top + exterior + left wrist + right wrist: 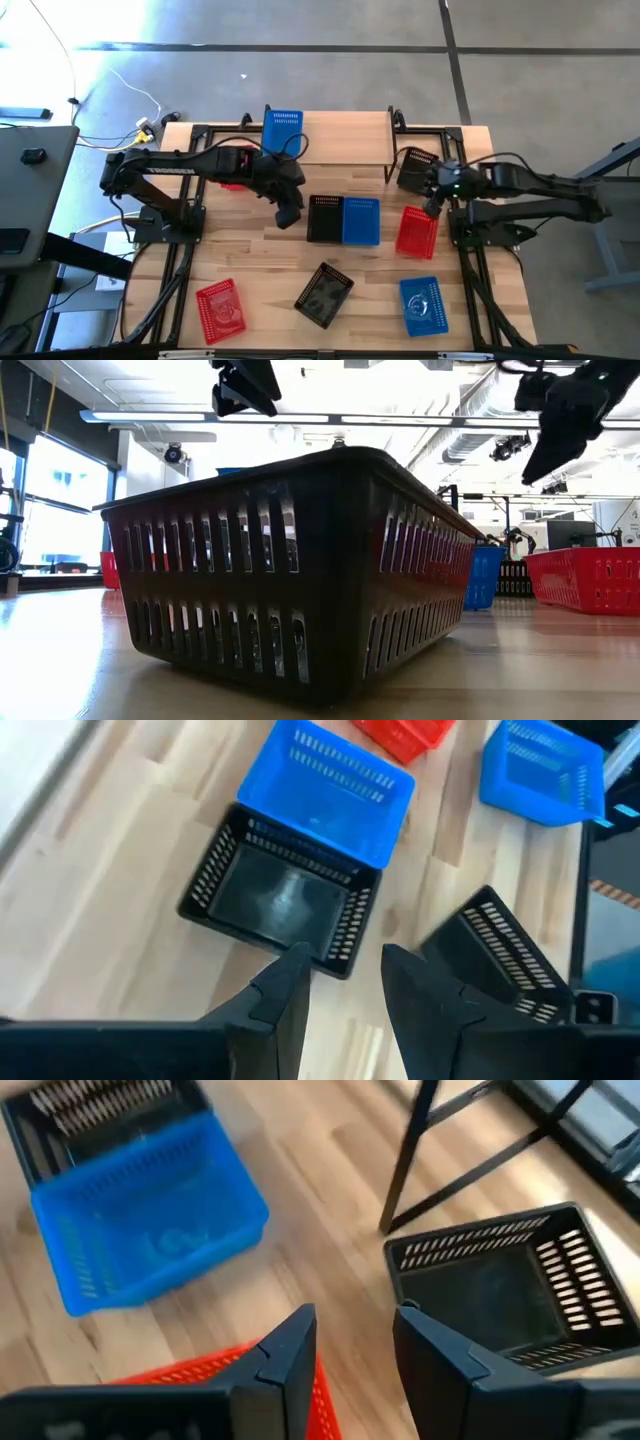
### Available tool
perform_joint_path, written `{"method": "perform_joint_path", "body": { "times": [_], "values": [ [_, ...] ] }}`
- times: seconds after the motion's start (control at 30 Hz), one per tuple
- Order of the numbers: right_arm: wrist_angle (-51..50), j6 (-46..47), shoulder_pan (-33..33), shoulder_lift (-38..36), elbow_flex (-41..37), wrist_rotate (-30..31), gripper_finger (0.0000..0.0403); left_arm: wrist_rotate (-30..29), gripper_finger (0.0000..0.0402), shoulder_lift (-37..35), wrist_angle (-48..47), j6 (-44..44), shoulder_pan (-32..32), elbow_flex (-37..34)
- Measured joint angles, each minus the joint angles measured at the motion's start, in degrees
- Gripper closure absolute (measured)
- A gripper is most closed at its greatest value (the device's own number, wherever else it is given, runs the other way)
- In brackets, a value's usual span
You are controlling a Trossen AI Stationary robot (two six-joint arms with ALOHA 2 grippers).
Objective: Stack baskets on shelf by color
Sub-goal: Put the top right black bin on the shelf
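The shelf (345,135) stands at the table's far side, with one blue basket (283,128) on its left end. A black basket (324,218) and a blue basket (361,221) sit side by side mid-table. My left gripper (288,213) hovers open and empty just left of the black basket (275,895). My right gripper (434,207) hovers open and empty over the far end of a red basket (417,231), near a black basket (416,168) that rests on the table by the shelf's right legs. In the right wrist view the red basket (200,1375) lies under the fingers.
Near the front edge lie a red basket (221,308), a turned black basket (324,295) and a blue basket (423,305). Another red basket (232,180) is partly hidden under the left arm. The shelf's middle and right (360,128) are bare.
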Motion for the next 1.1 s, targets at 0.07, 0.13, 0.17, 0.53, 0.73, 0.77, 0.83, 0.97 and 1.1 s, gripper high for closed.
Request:
{"method": "perform_joint_path", "body": {
  "times": [0.07, 0.13, 0.17, 0.53, 0.73, 0.77, 0.83, 0.97, 1.1],
  "values": [
    [0.14, -0.94, -0.19, 2.6, 0.0, -0.42, 0.0281, -1.13, 0.0284, -0.54, -0.18, 0.66, -0.27, 0.0],
    [0.2, -1.82, -0.22, 4.87, 0.0, -0.4, 0.0281, -2.26, 0.0284, -1.13, -0.06, 1.33, -0.46, 0.0],
    [0.23, -2.27, -0.19, 5.91, 0.0, -0.37, 0.0281, -3.17, 0.0284, -1.3, -0.13, 1.47, -0.57, 0.0],
    [0.68, -5.01, -0.16, 12.56, 0.0, -0.2, 0.0281, -14.36, 0.0284, -1.32, -0.15, 2.62, -0.7, 0.0],
    [0.69, -4.98, -0.17, 16.81, 0.0, -0.18, 0.0281, -16.46, 0.0284, -1.29, -0.23, 7.36, -0.26, 0.0],
    [0.69, -4.94, -0.17, 17.64, 0.0, -0.08, 0.0281, -16.45, 0.0284, -1.29, -0.24, 7.97, -0.15, 0.0],
    [0.69, -4.45, -0.17, 19.54, 0.0, 0.48, 0.0281, -16.46, 0.0284, -1.29, -0.24, 8.83, 0.16, 0.0],
    [0.68, -2.0, -0.19, 23.06, 0.0, 4.72, 0.0281, -17.19, 0.0284, -1.29, -0.24, 9.13, 0.59, 0.0],
    [0.75, -0.31, -0.19, 26.4, 0.0, 8.67, 0.0281, -19.52, 0.0284, -1.27, -0.24, 11.58, 0.65, 0.0]
  ]
}}
